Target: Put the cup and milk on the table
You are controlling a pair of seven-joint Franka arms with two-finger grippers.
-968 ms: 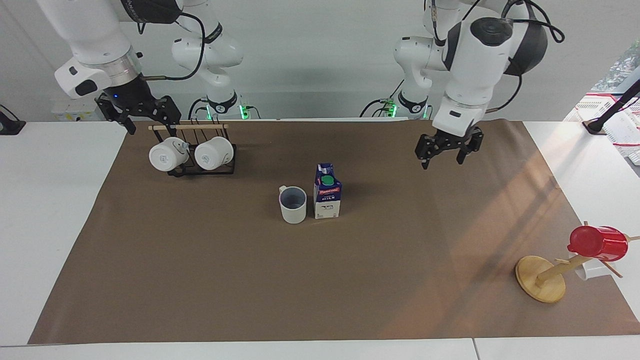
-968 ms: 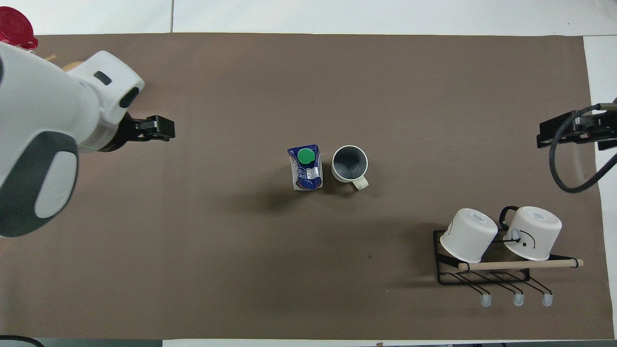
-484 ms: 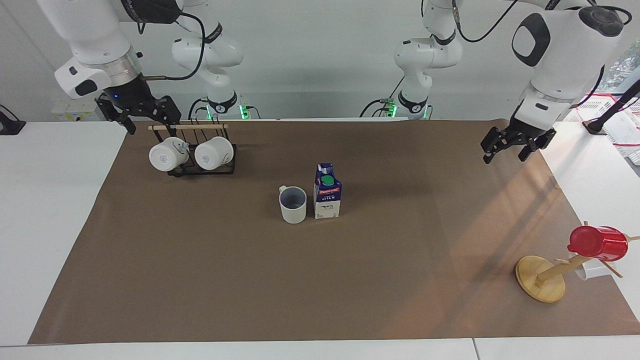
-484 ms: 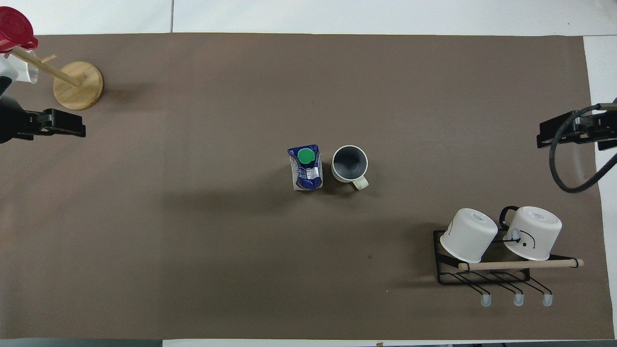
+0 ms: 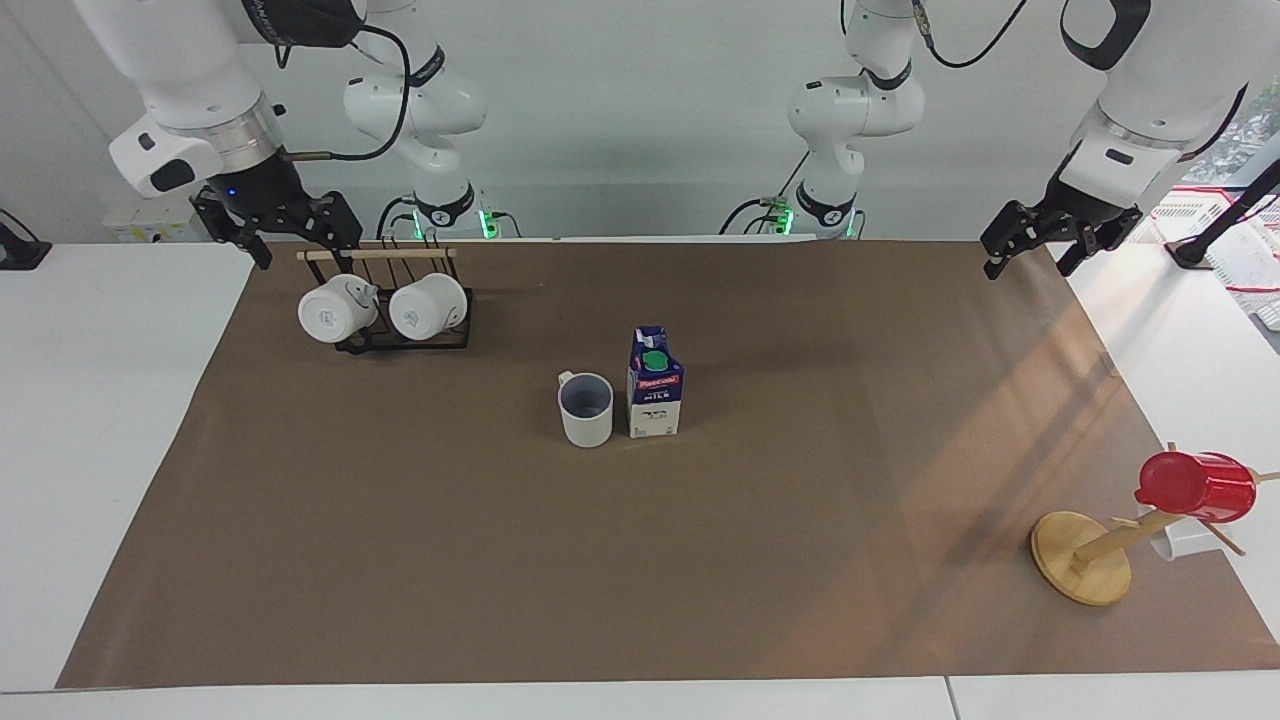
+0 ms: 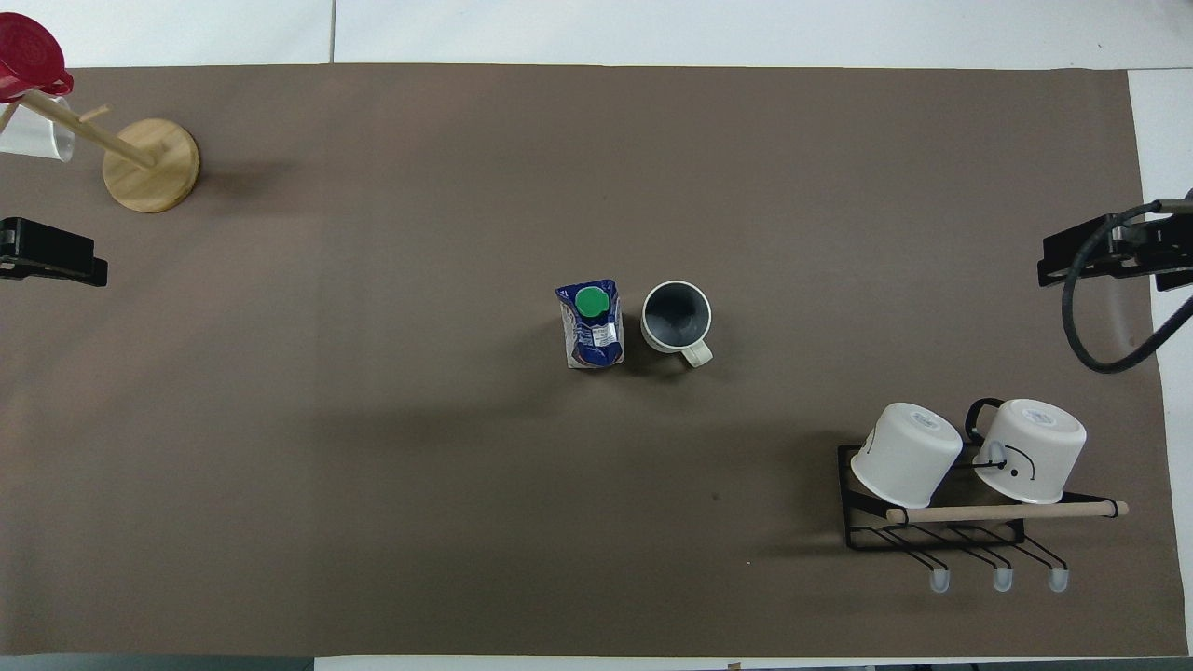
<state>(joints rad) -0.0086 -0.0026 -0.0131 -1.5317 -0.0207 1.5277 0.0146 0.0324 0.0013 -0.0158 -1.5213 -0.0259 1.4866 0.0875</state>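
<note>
The cup [image 5: 585,408] [image 6: 676,315], off-white with a grey-blue inside, stands upright in the middle of the table [image 5: 400,560] [image 6: 373,485]. The milk [image 5: 655,383] [image 6: 591,323], a blue and white carton with a green cap, stands upright right beside it toward the left arm's end. Neither gripper touches them. My left gripper [image 5: 1027,262] [image 6: 56,263] hangs open and empty in the air over the brown sheet's edge at the left arm's end. My right gripper [image 5: 300,250] [image 6: 1100,256] waits open and empty above the brown sheet, farther from the robots than the mug rack.
A black wire rack [image 5: 420,338] [image 6: 862,536] holding two white mugs stands at the right arm's end, near the robots. A wooden mug tree [image 5: 1085,555] [image 6: 149,163] with a red cup [image 5: 1195,487] [image 6: 28,65] stands at the left arm's end, far from the robots.
My left arm has swung further out to its own end of the table and risen. The right arm, cup and milk have not moved.
</note>
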